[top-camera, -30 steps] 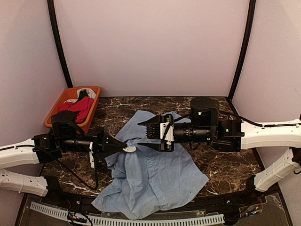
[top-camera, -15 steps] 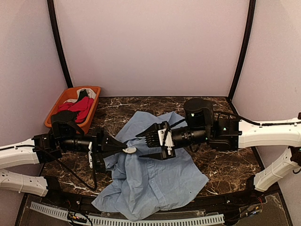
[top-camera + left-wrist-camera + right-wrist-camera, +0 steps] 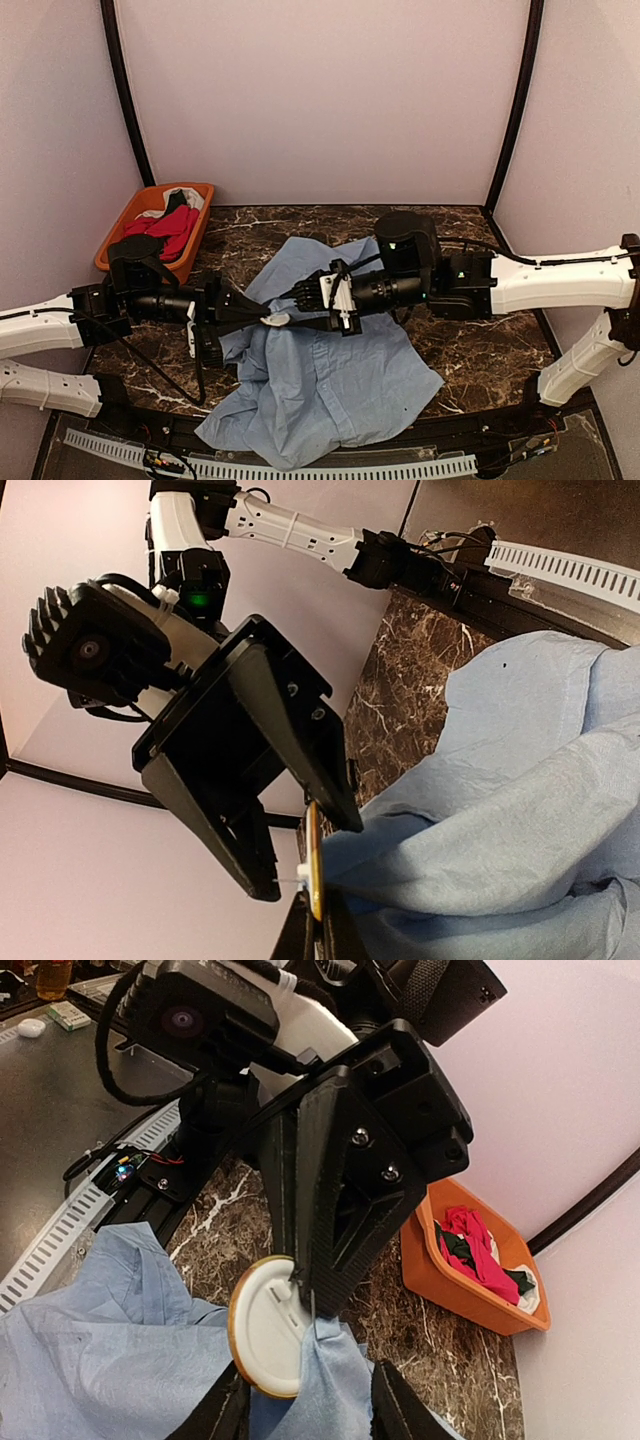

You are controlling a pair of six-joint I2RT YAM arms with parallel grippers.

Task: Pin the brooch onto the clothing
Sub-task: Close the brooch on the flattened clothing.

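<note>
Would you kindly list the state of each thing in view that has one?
shirt: spread out and crumpled, one bit lifted up at the brooch.
brooch: held against the lifted cloth, not yet let go.
left gripper: shut on the brooch.
right gripper: open, jaws either side of the brooch.
bin: holds a pile of clothes.

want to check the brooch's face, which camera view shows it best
The right wrist view: the brooch faces it, a white disc with a gold rim against the blue shirt. The left wrist view catches it edge-on, a thin gold sliver. The top view shows only a small pale spot.
</note>
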